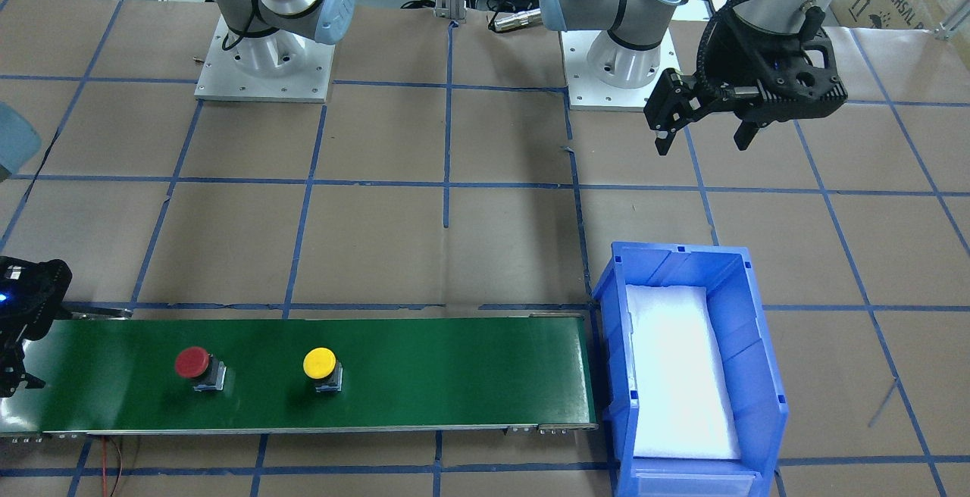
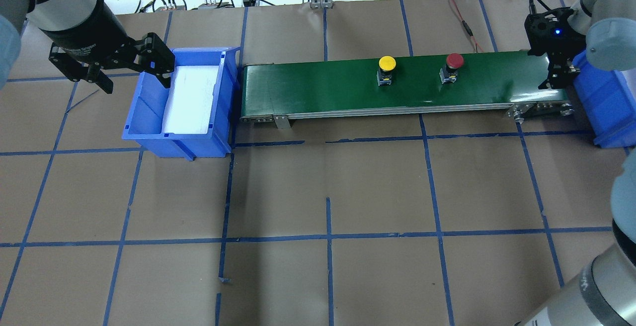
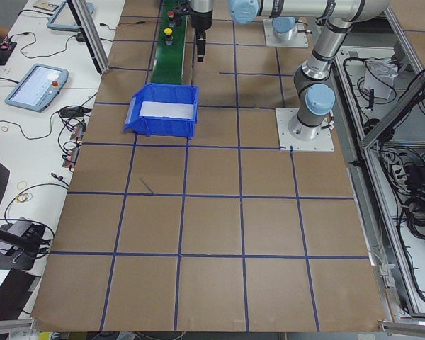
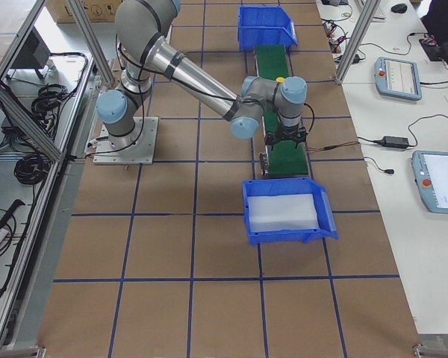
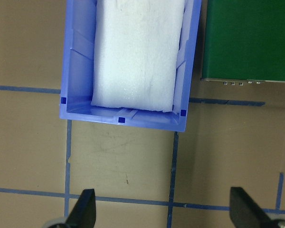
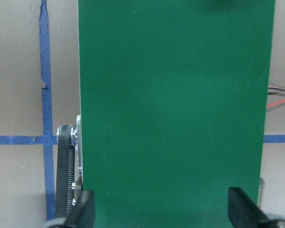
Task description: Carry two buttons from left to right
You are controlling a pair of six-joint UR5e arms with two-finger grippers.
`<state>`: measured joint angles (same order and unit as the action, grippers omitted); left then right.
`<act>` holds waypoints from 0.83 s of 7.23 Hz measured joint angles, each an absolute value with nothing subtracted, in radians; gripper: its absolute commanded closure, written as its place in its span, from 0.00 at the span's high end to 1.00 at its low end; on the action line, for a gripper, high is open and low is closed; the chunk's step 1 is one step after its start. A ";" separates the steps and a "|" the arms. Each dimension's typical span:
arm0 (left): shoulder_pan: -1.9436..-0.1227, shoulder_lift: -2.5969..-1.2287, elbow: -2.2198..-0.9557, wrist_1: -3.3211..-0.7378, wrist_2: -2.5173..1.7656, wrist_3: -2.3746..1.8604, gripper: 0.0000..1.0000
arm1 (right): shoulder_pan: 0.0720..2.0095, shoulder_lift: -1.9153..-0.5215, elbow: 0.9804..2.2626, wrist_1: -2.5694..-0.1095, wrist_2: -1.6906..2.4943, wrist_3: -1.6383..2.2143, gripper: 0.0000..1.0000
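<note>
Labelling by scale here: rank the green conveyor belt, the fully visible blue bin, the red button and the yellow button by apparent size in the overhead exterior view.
1. green conveyor belt, largest.
2. blue bin.
3. red button and yellow button: they look alike, so no order between them.

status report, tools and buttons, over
Left tool open, empty, near bin. Right tool open over belt end. Red button and yellow button upright on belt, apart, ungripped. Nothing seen blocking.

A surface (image 2: 328, 177) covered in brown paper is ruled into squares by blue tape. Seen from overhead, a long green conveyor belt (image 2: 323, 85) lies across it at 12 o'clock. A foam-lined blue bin (image 2: 149, 132) sits just beside the belt's end at 10 o'clock, and a second blue bin (image 2: 608, 102) at 3 o'clock.
</note>
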<state>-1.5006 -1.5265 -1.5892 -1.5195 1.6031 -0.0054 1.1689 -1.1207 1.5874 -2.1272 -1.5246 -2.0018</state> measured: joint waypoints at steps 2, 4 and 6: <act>-1.514 -1.522 -1.595 -1.521 1.609 -0.028 1.00 | 1.169 -1.121 1.586 -2.127 -1.525 -2.002 0.99; -1.517 -1.527 -1.583 -1.529 1.606 -0.048 1.00 | 1.169 -1.120 1.586 -2.128 -1.525 -2.002 0.99; -1.517 -1.531 -1.571 -1.557 1.574 -0.044 1.00 | 1.169 -1.119 1.587 -2.128 -1.525 -2.002 0.99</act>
